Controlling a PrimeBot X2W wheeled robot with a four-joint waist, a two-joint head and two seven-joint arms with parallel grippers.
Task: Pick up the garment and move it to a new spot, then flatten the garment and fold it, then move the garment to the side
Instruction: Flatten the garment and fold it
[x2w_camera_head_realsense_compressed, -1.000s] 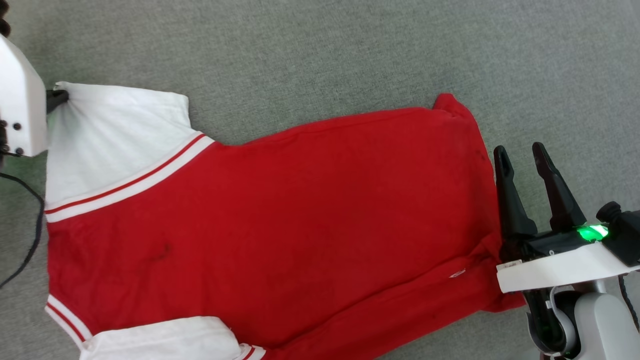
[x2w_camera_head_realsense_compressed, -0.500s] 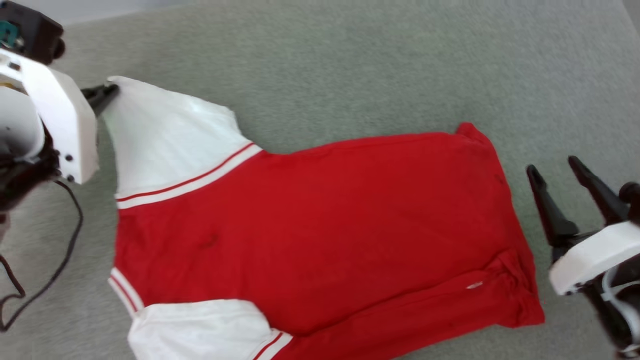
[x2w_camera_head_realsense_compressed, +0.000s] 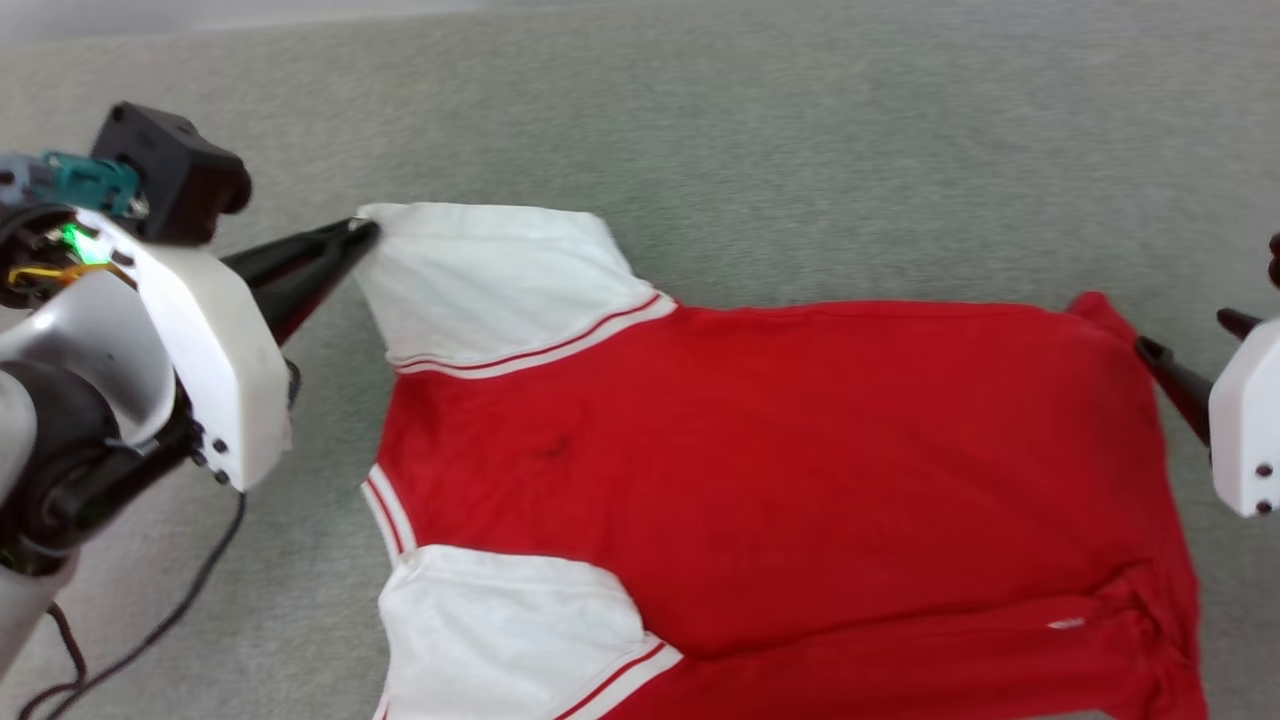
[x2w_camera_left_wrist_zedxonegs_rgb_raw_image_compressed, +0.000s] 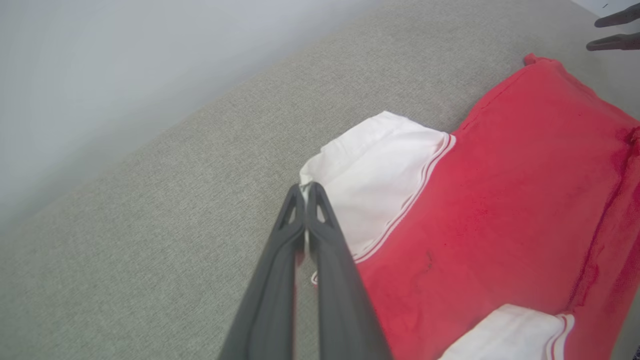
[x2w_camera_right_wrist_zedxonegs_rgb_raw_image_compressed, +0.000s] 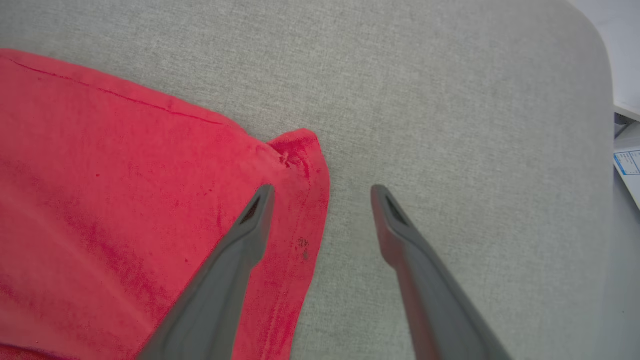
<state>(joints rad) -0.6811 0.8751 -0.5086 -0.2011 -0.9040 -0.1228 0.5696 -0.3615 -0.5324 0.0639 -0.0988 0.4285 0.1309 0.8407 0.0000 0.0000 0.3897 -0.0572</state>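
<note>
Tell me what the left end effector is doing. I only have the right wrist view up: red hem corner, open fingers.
Observer: The left end effector is shut on the outer corner of the garment's far white sleeve.
Operator: Is the shirt spread out or bunched?
Observer: It is mostly spread flat, back side up as far as I can tell. A folded-over strip runs along its near long edge in the head view.
Operator: What about the other sleeve?
Observer: The near white sleeve lies folded in over the red body with no end effector on it.
</note>
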